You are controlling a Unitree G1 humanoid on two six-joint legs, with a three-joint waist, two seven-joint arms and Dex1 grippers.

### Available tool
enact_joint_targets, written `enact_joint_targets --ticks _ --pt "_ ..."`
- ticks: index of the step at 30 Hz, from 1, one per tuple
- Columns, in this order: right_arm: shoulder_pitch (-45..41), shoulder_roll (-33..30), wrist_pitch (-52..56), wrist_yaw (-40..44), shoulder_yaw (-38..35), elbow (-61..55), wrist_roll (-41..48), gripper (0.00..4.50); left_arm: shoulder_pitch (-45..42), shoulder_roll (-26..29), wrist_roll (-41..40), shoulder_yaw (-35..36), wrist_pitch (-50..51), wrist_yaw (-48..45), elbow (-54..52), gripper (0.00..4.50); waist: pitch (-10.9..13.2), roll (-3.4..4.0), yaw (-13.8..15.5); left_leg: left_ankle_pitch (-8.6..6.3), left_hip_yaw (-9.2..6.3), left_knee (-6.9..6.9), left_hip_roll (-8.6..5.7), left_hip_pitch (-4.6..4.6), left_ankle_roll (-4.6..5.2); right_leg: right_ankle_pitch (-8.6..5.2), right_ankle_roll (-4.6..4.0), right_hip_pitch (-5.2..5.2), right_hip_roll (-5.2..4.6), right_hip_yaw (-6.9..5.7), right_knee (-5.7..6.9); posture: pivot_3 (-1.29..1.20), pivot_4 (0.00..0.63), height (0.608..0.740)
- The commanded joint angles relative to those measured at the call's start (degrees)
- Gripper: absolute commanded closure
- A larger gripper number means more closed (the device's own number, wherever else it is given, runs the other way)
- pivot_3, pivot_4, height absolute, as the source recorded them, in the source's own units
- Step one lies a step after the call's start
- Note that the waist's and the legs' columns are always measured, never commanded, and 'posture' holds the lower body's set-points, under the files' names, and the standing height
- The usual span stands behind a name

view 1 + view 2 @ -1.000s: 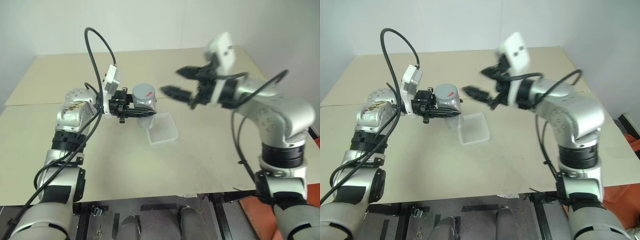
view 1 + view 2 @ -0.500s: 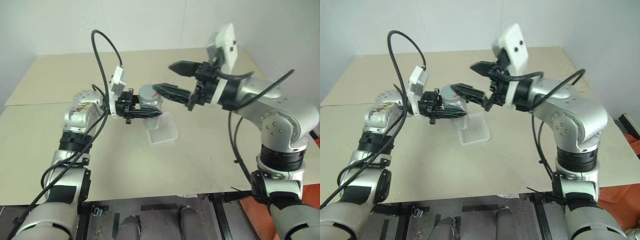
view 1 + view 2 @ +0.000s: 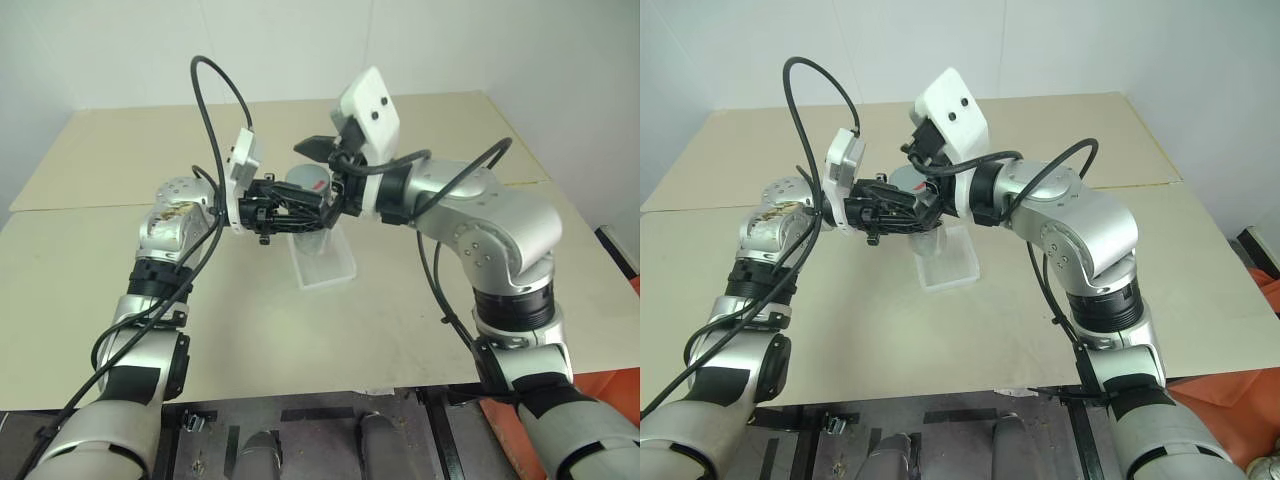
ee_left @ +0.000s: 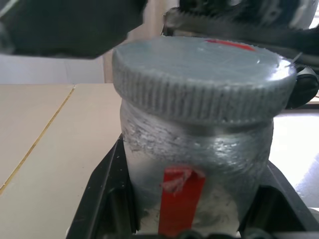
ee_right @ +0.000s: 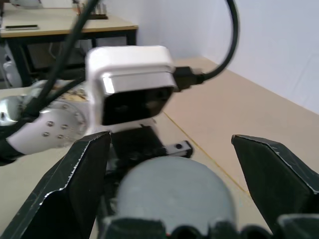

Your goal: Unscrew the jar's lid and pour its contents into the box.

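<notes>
— Where does the lid [image 4: 202, 74] sit relative to the right hand [image 5: 169, 199]?
— Directly between its widely spread fingers [image 5: 75, 184], which straddle it from above. The jar [image 4: 197, 164] stands upright, pinched by the left hand [image 3: 290, 215], aloft over the box [image 3: 325, 262] at mid-counter.
— So it likely closes next, then twists.

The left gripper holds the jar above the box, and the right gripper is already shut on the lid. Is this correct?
Not quite. The right gripper is open: in the right wrist view its fingers stand apart on either side of the lid. The left gripper does hold the jar above the box.
</notes>
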Motion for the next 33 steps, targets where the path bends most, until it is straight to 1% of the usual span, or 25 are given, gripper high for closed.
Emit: enact_joint_targets --ticks 1,17,29,33 --pt "-1.3 -1.1 -2.1 0.8 -1.9 -0.6 -0.8 0.02 -0.4 1.3 -0.5 0.9 -0.3 -0.2 -2.4 2.57 0.0 0.00 0.0 0.00 0.00 0.00 0.00 0.00 0.00 0.00 0.00 0.00 0.00 0.00 0.00 0.00 0.150 0.740" --pt "2.7 -8.7 -1.6 2.4 -7.7 -1.9 1.0 0.02 0.3 3.1 -1.2 1.1 0.4 -0.6 -3.4 2.57 0.0 0.00 0.0 0.00 0.01 0.00 0.00 0.00 0.01 0.00 0.00 0.01 0.00 0.00 0.00 0.00 0.150 0.740" --pt "4.7 -11.3 -1.4 2.6 -10.0 -2.8 2.0 0.02 0.3 3.8 -1.2 1.2 0.8 -0.6 -3.5 2.57 0.0 0.00 0.6 -0.01 0.03 -0.01 0.00 -0.01 0.02 0.00 0.00 0.00 0.00 0.01 -0.02 0.00 0.150 0.740" --pt "4.2 -11.2 -0.5 3.5 -11.3 -4.5 4.4 0.02 0.1 3.5 -0.9 1.2 0.6 -0.3 -2.8 2.57 0.0 0.00 0.6 -0.01 0.02 -0.01 0.00 -0.01 0.02 0.00 0.00 0.01 0.00 0.00 -0.03 0.00 0.150 0.740"
